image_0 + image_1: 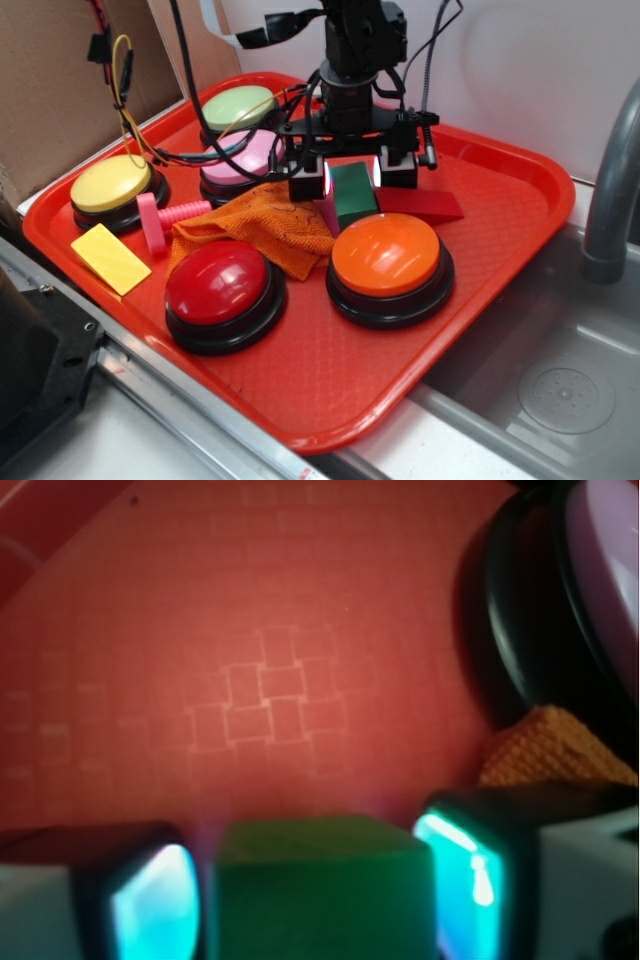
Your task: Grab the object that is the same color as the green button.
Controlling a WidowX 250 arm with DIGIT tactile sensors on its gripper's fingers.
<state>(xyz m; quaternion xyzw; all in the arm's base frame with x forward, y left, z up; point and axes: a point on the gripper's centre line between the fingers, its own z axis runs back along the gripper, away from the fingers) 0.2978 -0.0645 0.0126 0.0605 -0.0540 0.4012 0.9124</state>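
The dark green block (354, 195) stands on the red tray (500, 250), just behind the orange button (388, 255). My gripper (353, 175) is lowered over it, with one finger (308, 178) on its left and the other (398, 168) on its right. In the wrist view the block (320, 890) fills the space between the glowing pads (150, 910). A thin strip of tray shows at the left pad, and the right pad is at the block's face. The pale green button (238, 107) sits at the tray's back left.
A pink button (240, 160), yellow button (110, 185) and red button (220, 285) stand on the tray. An orange cloth (260, 225), a pink screw (165, 218), a yellow tile (110, 258) and a red wedge (420, 203) lie there too. A sink (560, 390) is at the right.
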